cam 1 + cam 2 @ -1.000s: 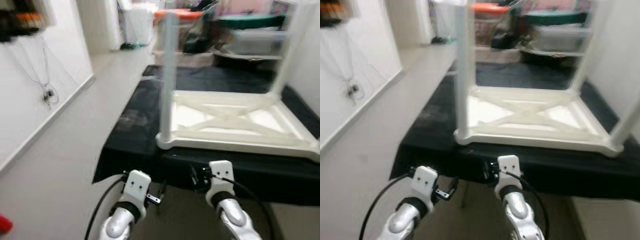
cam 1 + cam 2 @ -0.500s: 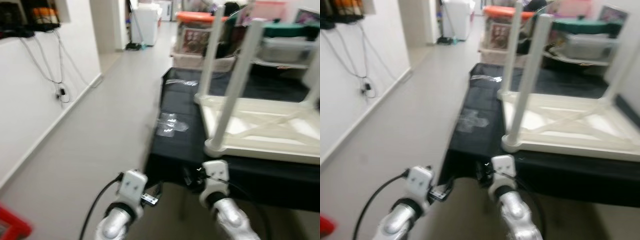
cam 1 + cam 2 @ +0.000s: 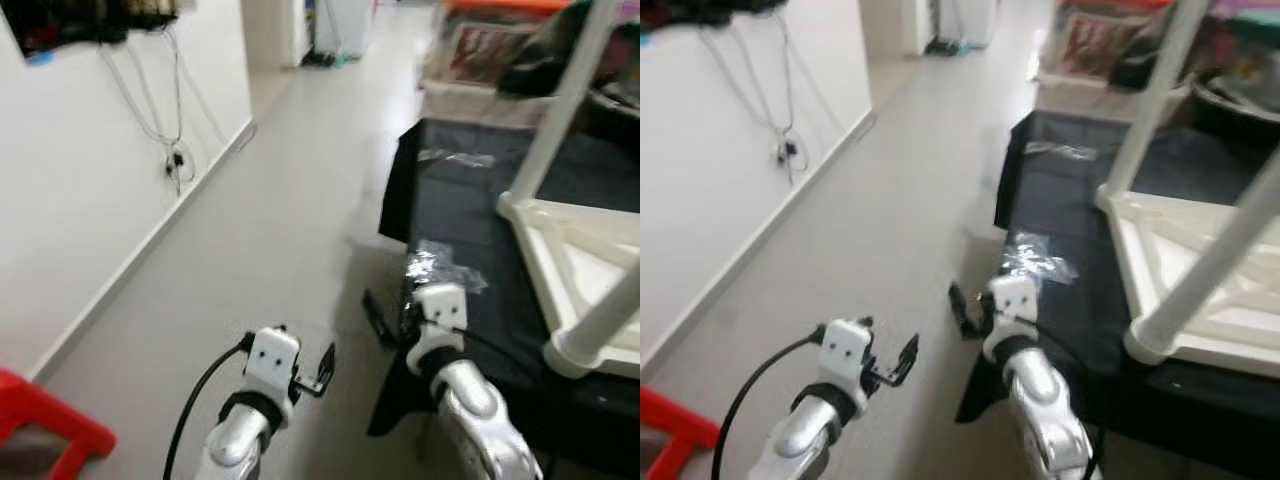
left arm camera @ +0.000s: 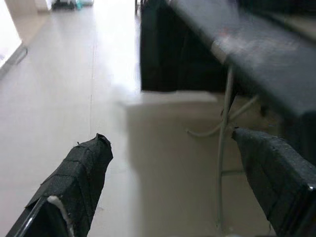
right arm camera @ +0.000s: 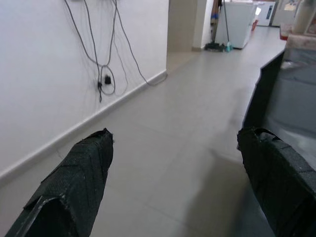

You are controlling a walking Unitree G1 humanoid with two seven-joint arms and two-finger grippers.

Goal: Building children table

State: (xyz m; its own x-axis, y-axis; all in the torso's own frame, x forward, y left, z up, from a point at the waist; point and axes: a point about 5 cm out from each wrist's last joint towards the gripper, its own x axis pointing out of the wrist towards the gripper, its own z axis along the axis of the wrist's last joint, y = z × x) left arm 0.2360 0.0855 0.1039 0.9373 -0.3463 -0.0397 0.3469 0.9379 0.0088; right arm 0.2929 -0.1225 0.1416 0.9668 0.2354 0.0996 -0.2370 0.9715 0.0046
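while both end effectors (image 4: 173,182) (image 5: 182,187) gape empty, perhaps metal legs (image 4: 223,143) under the black-draped bench (image 3: 470,210)

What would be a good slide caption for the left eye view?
Both tools, left and right, open, the left above the grey floor, the right at the edge of the black-covered table carrying the upturned white children table.

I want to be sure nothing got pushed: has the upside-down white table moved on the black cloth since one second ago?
Cannot tell. The white table now sits further right in the head views, but the black cloth and wall shifted likewise, so the camera turned.
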